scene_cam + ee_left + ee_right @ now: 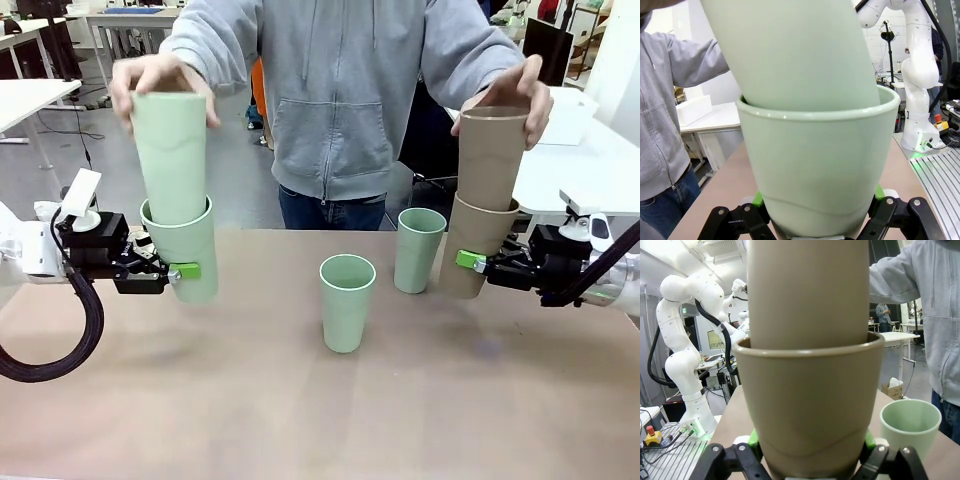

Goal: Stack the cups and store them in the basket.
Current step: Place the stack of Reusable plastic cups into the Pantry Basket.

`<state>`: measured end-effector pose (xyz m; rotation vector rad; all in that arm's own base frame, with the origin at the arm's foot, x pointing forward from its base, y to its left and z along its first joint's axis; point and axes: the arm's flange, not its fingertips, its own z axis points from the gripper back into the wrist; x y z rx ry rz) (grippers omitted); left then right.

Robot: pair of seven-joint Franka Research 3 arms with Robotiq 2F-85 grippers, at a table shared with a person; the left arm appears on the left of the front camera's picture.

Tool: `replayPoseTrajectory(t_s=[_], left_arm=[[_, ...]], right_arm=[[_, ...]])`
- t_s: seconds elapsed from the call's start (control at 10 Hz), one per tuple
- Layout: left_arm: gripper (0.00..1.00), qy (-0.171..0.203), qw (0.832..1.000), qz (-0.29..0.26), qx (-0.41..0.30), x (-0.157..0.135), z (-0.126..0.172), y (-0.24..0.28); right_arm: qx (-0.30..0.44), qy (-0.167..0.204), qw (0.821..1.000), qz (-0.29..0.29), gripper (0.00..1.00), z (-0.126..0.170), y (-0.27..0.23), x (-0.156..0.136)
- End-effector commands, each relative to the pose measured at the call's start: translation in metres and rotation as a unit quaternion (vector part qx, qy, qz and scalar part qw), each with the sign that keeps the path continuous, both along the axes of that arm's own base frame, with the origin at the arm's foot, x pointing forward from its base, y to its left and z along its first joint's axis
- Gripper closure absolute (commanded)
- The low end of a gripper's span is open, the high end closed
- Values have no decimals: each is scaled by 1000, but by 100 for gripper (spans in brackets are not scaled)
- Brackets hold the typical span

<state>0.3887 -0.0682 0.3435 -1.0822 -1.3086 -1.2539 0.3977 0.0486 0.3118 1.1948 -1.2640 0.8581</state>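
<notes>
Left gripper [185, 271] is clamped on a mint cup [190, 250] at the table's [300, 420] left, and a person's hand [160, 80] holds a second mint cup [170, 150] partway inside it. Right gripper [468, 261] pinches a tan cup [478, 240], with another hand [515, 95] on the tan one [490, 155] nested in it. Between them stand a loose mint cup [347, 300] and another [418, 248], both upright; each inner cup's lower part is hidden.

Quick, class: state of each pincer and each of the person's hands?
Left pincer: shut on lower mint cup.
Right pincer: shut on lower tan cup.
Hand above left pincer: holding upper mint cup.
Hand above right pincer: holding upper tan cup.
</notes>
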Motion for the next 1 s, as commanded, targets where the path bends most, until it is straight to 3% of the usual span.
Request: replayPoseTrajectory(t_s=[0.0,0.9], left_arm=[[15,-3,1000,0,-1,0,2,-1],[15,-3,1000,0,-1,0,2,-1]], right_arm=[[1,-5,1000,0,16,2,1,0],[1,-5,1000,0,16,2,1,0]])
